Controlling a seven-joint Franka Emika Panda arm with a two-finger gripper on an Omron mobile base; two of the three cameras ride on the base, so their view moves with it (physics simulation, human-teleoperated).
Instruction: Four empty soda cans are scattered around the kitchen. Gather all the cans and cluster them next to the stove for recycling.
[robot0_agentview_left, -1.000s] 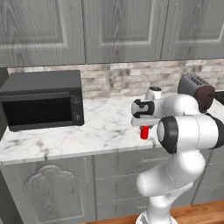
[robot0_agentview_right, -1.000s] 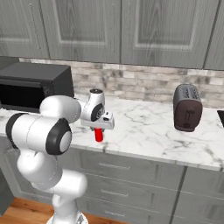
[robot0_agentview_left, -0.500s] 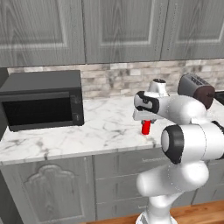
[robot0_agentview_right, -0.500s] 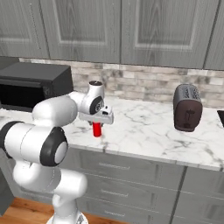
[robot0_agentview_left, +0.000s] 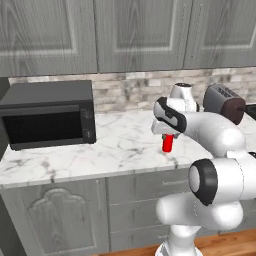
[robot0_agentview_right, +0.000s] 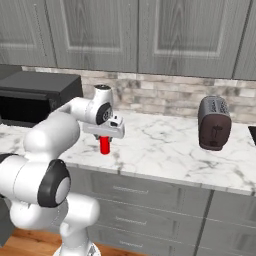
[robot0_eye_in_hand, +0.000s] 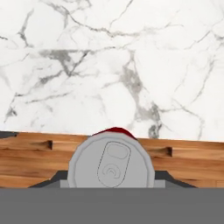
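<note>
Two base cameras look forward from behind the arm, left and right, sharing the marble counter (robot0_agentview_left: 115, 150) below the gripper (robot0_agentview_right: 105, 141). The hand camera looks closely down on the red soda can (robot0_eye_in_hand: 111, 164).

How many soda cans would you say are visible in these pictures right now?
1: a red soda can held upright in the hand, above the marble counter between microwave and toaster. Others may be elsewhere.
</note>
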